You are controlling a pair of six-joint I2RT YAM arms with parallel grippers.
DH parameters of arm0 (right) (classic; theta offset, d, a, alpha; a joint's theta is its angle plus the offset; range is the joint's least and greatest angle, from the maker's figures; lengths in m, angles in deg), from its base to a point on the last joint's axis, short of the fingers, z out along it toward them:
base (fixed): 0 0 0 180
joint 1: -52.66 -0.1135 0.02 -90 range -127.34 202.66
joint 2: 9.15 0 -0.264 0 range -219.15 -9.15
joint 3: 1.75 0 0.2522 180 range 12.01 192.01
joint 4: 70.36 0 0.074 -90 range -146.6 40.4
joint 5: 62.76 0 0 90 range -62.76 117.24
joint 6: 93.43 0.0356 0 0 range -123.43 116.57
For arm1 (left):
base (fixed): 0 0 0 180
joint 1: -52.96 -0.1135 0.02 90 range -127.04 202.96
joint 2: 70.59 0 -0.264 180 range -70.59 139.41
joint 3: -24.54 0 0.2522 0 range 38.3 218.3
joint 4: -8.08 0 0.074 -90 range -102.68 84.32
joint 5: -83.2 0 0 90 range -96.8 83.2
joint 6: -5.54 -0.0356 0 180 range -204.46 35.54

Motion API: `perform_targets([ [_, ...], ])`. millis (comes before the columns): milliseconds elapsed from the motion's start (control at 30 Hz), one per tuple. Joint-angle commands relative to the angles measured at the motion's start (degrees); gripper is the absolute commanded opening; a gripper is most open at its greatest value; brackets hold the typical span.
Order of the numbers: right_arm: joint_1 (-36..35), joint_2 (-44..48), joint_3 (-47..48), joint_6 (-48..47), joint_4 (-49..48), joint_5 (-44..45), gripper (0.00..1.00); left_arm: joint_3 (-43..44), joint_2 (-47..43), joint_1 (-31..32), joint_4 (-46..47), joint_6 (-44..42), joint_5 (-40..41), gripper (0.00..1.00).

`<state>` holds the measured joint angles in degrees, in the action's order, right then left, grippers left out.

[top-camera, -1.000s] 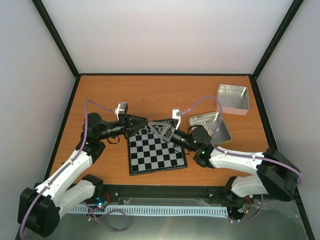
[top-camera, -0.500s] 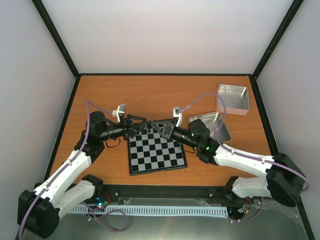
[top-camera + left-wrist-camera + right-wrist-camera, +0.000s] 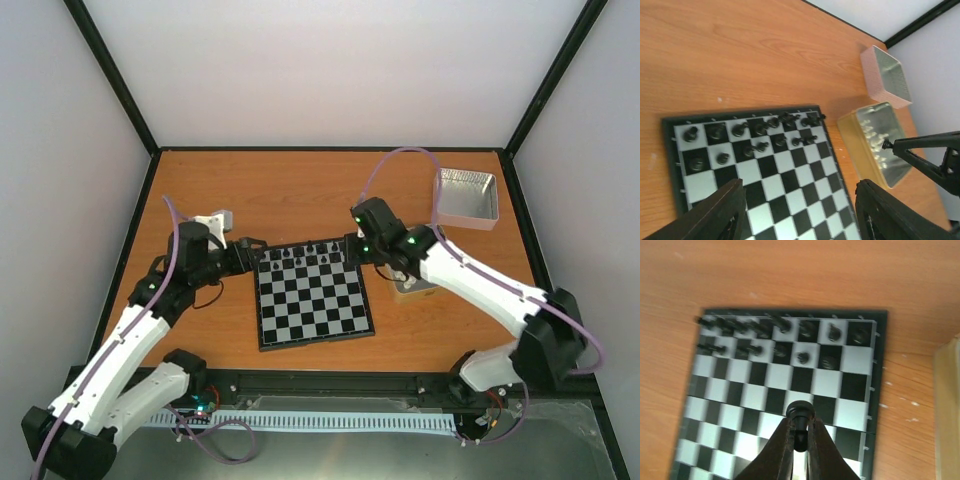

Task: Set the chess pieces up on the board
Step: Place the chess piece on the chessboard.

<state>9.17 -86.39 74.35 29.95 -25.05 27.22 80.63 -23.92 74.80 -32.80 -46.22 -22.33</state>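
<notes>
Your right gripper (image 3: 800,429) pinches a tiny black chess piece (image 3: 800,412), its long axis along the fingers and its base outward, above the black-and-grey checked board (image 3: 830,382). Your left gripper (image 3: 799,185) is spread. A shiny metal tin (image 3: 880,145) sits beside the board.

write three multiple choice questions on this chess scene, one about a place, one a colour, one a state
1. Where on the board do the black pieces stand?
A. the two rows farthest from the arm bases
B. the two nearest rows
C. the middle rows

2. What colour is the piece in the right end effector?
A. cream
B. black
C. red

3. How is the left end effector?
A. open, holding nothing
B. shut on a piece
C. shut on a tin

Answers:
1 A, the overhead view shows them lined up along the far edge.
2 B, the right wrist view shows a dark pawn pinched in it.
3 A, the left wrist view shows it gaping wide with only board in the gap.
</notes>
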Motion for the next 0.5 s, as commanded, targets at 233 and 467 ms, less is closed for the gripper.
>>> perform_targets([
  [233, 1.82, -24.20, 18.82, -11.60, 20.89, 6.12, 0.03, -0.15, -3.96, -0.22, -4.89, -12.69, 8.02, 0.63],
  [467, 2.36, -33.37, 25.69, -11.44, 24.27, 7.85, 0.03, -1.64, -5.03, -0.22, -3.74, -12.49, 7.66, 0.63],
])
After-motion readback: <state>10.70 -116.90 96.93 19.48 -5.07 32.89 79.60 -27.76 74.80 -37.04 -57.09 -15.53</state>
